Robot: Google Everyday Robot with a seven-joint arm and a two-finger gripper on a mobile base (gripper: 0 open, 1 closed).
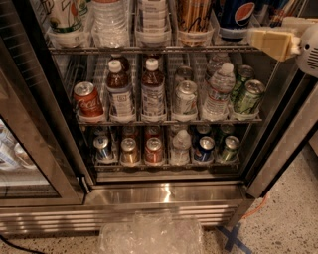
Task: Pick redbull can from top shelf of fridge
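The fridge (pixel 164 196) stands open in front of me with its drinks on chrome wire racks. The top shelf (pixel 149 49) runs along the upper edge of the view and holds a patterned can, two clear bottles, a gold can and a Pepsi can (pixel 236 15). At its far right a slim blue-and-silver can (pixel 279 9), probably the redbull can, shows only in part behind my gripper. My gripper (pixel 276 39) hangs at the upper right, level with the top shelf's front edge and just in front of that lane. It holds nothing that I can see.
The middle rack holds a Coca-Cola can (pixel 88 100), two brown bottles, a silver can, a water bottle and green cans. The bottom rack holds several small cans. The glass door (pixel 30 149) stands closed at the left. Crumpled clear plastic (pixel 149 235) lies on the floor.
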